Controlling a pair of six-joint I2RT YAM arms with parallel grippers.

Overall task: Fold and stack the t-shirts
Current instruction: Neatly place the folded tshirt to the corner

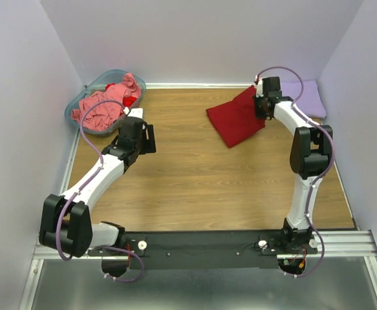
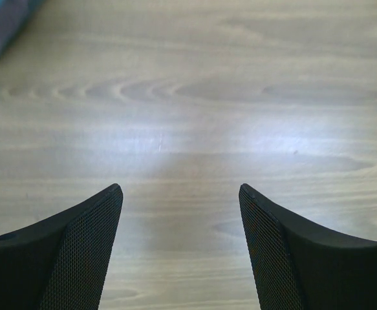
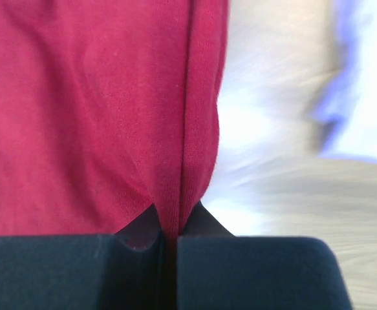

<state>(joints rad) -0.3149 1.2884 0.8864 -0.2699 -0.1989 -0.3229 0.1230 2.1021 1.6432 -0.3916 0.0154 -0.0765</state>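
Observation:
The dark red t-shirt [image 1: 235, 119] lies folded on the table, right of centre. My right gripper [image 1: 259, 102] is shut on its right edge; in the right wrist view the red cloth [image 3: 110, 110] is pinched between the closed jaws [image 3: 170, 226]. The lavender t-shirt [image 1: 308, 98] lies folded at the far right, behind the right arm, and shows blurred in the right wrist view [image 3: 369, 77]. The salmon-pink t-shirt [image 1: 107, 103] is crumpled in the basket. My left gripper [image 1: 150, 137] is open and empty over bare wood [image 2: 180, 194], right of the basket.
The translucent teal basket [image 1: 91, 87] stands at the far left corner, with a bright red cloth [image 1: 130, 101] beside the pink one; its edge shows in the left wrist view [image 2: 0, 26]. Lavender walls close in the left, back and right sides.

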